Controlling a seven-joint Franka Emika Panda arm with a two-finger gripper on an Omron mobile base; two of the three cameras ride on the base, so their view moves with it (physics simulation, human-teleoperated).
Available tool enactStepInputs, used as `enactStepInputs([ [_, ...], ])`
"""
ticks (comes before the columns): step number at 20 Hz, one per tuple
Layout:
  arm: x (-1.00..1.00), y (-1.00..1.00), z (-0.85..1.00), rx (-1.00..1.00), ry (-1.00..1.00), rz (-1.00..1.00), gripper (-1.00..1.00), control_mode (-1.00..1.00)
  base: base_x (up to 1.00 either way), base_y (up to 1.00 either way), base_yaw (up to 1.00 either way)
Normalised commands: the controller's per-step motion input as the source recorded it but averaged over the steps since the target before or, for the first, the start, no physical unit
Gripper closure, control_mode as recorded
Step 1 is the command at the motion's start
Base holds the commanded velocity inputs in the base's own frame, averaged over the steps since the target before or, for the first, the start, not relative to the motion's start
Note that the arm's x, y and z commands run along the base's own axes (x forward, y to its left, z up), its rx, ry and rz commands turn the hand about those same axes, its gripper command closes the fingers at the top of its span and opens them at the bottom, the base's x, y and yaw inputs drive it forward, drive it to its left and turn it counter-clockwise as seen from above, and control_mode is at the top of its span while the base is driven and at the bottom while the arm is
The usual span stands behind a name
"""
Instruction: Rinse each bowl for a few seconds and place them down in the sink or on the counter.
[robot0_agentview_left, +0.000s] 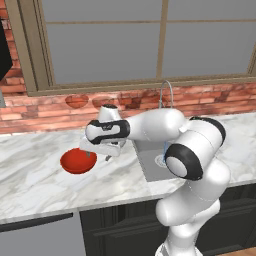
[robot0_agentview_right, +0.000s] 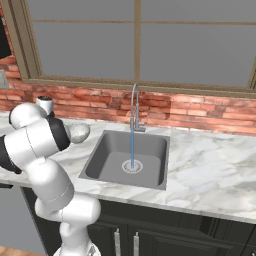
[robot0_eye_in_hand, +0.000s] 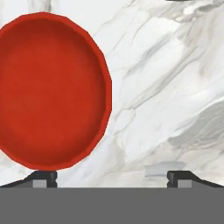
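The red bowl (robot0_agentview_left: 78, 161) sits upright on the white marble counter (robot0_agentview_left: 30, 175), left of the sink (robot0_agentview_left: 150, 165). My gripper (robot0_agentview_left: 95, 156) hangs just over the bowl's right side, open and holding nothing. In the hand view the red bowl (robot0_eye_in_hand: 50, 92) takes up the left half. My gripper (robot0_eye_in_hand: 111, 178) stands open there, one fingertip (robot0_eye_in_hand: 43, 177) at the bowl's rim and the other over bare counter (robot0_eye_in_hand: 166, 87). The white speckled bowl (robot0_agentview_right: 77, 132) rests on the counter (robot0_agentview_right: 210, 170) left of the sink (robot0_agentview_right: 100, 160), partly behind my arm.
A thin blue stream of water (robot0_agentview_right: 132, 145) runs from the curved steel faucet (robot0_agentview_right: 134, 107) onto the drain (robot0_agentview_right: 132, 166). A brick wall and a window rise behind the counter. Dark cabinets stand below its front edge.
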Motion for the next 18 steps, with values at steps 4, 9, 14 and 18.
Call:
enactStepInputs([
  [4,0.00,0.00,-0.19,0.00,0.00,0.00,-1.00,-1.00,0.00,0.00,0.00],
  [9,0.02,0.02,-0.12,0.00,0.00,0.00,-1.00,-1.00,0.00,0.00,0.00],
  [14,0.10,0.08,-0.02,0.00,0.00,0.00,-1.00,-1.00,0.00,0.00,0.00],
  [18,0.12,0.16,-0.01,0.00,0.00,0.00,-1.00,-1.00,0.00,0.00,0.00],
])
